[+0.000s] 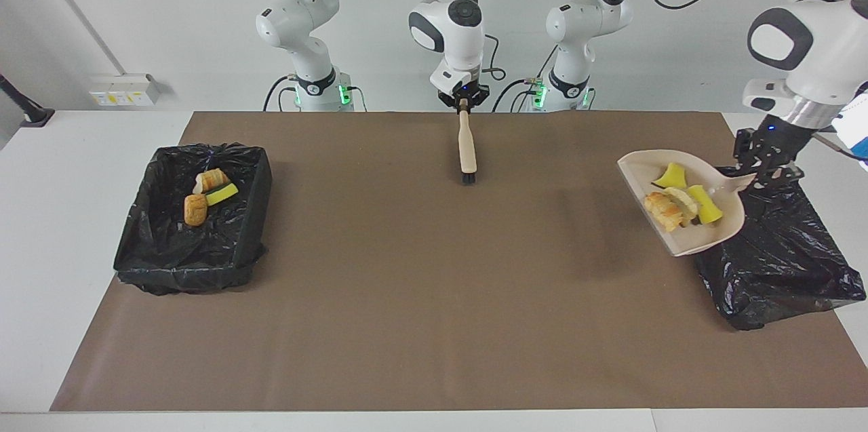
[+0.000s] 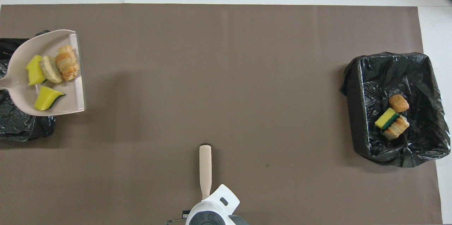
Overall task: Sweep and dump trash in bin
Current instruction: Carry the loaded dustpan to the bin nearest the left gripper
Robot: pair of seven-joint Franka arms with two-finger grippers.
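Right now the left gripper [image 1: 768,162] is shut on the handle of the beige plastic dustpan [image 1: 705,235], holding it up in the air, tilted, over the edge of the black bag-lined bin [image 1: 786,262] at the left arm's end of the table. In the pan: four scraps of trash, i.e. two yellow sponge pieces [image 1: 705,205], a pale bread-like lump [image 2: 50,69] & an orange-brown striped bread lump [image 1: 664,209]. From overhead one yellow piece [image 2: 45,98] shows a dark green face.

Right gripper [image 1: 464,101] is up near the robots' edge of the brown paper mat [image 1: 380,269], fingers closed on the handle end of the beige hand brush [image 1: 466,147]; brush hangs down w/ its dark bristles low over the mat, mid-table.

Other black bag-lined bin [image 1: 193,215], at the right arm's end, has three more scraps lying in it: a brown bread lump [image 1: 195,209], a striped tan lump [image 1: 212,180] & a green-topped yellow sponge piece [image 2: 386,119], all close together.
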